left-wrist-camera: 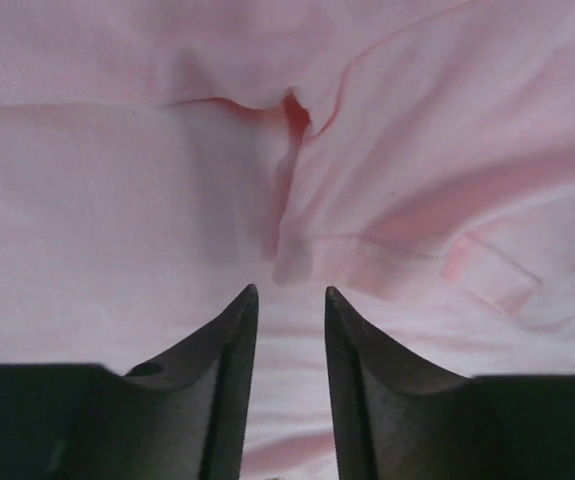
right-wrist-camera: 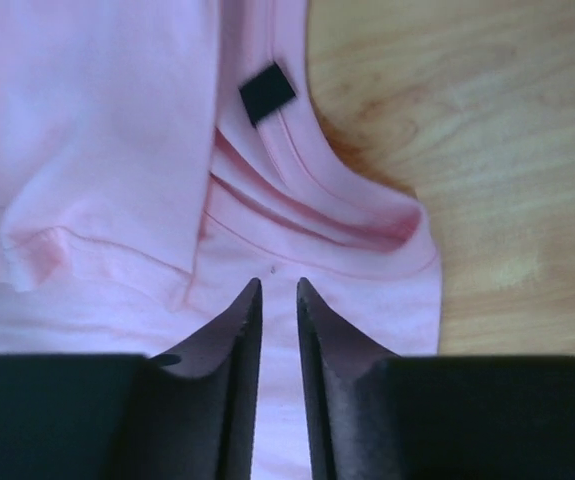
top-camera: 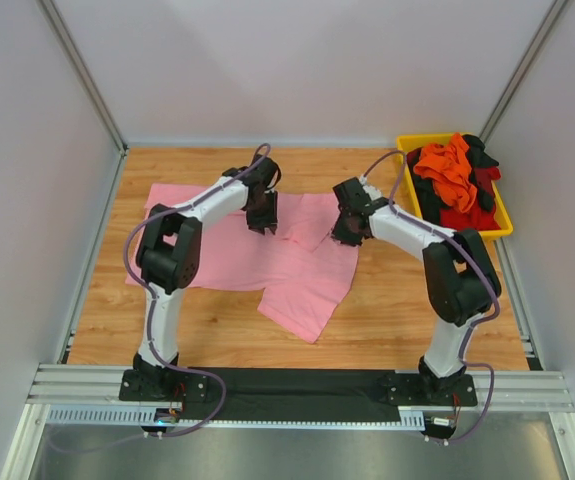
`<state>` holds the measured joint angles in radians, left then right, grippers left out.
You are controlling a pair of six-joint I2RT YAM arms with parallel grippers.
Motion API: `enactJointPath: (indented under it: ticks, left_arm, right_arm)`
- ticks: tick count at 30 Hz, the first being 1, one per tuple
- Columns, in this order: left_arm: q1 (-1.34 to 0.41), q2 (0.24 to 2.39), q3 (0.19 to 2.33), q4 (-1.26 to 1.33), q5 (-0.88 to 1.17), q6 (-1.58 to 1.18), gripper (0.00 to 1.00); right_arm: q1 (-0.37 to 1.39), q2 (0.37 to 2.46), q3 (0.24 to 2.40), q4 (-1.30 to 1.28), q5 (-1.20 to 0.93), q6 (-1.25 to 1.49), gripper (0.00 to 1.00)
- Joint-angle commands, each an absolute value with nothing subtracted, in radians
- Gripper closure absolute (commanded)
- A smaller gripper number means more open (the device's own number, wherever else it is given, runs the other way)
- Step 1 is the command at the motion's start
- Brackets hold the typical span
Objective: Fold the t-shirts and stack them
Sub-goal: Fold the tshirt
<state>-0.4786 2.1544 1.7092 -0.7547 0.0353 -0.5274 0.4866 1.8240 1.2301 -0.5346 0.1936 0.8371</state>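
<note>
A light pink t-shirt [top-camera: 267,265] lies spread on the wooden table [top-camera: 407,310], with its back part folded over toward the middle. My left gripper [top-camera: 261,222] hangs over the shirt's upper middle. In the left wrist view its jaws [left-wrist-camera: 289,290] stand open just above creased pink cloth [left-wrist-camera: 117,180], holding nothing. My right gripper [top-camera: 347,232] is at the shirt's upper right edge. In the right wrist view it [right-wrist-camera: 278,282] is open by a narrow gap over the cloth, just below the collar [right-wrist-camera: 347,215] and its black label [right-wrist-camera: 267,92].
A yellow bin [top-camera: 422,138] stands at the back right, holding an orange shirt [top-camera: 447,165], a red one [top-camera: 467,215] and black cloth [top-camera: 487,160]. Bare wood [right-wrist-camera: 467,120] lies right of the collar. Grey walls close in the table on three sides.
</note>
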Motion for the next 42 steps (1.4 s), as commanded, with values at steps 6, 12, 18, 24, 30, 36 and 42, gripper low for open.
enactJointPath:
  ticks: [6,12,18,24,30,36,42]
  left_arm:
    - [-0.324,2.003,1.805,-0.775,0.049,-0.428,0.56]
    - [-0.168,2.071,1.822,-0.765,0.023,-0.400,0.56]
    - [-0.081,2.213,1.893,-0.784,0.002,-0.387,0.56]
    - [-0.041,2.272,1.905,-0.767,0.003,-0.408,0.56]
    - [-0.040,2.292,1.930,-0.779,-0.060,-0.433,0.55]
    - [-0.034,2.280,1.965,-0.787,0.050,-0.428,0.54]
    - [-0.029,2.161,1.936,-0.788,0.020,-0.384,0.52]
  right_arm:
    - [0.275,1.857,1.339,-0.344,-0.066,0.577,0.63]
    - [0.230,2.023,1.517,-0.345,-0.135,0.499,0.64]
    - [0.190,2.161,1.627,-0.351,-0.130,0.457,0.67]
    - [0.184,2.242,1.672,-0.359,-0.120,0.436,0.76]
    - [0.152,2.325,1.817,-0.469,-0.002,0.431,1.00]
    - [0.126,2.329,1.917,-0.521,-0.018,0.408,1.00]
    - [0.155,2.172,1.882,-0.612,-0.012,0.523,0.73]
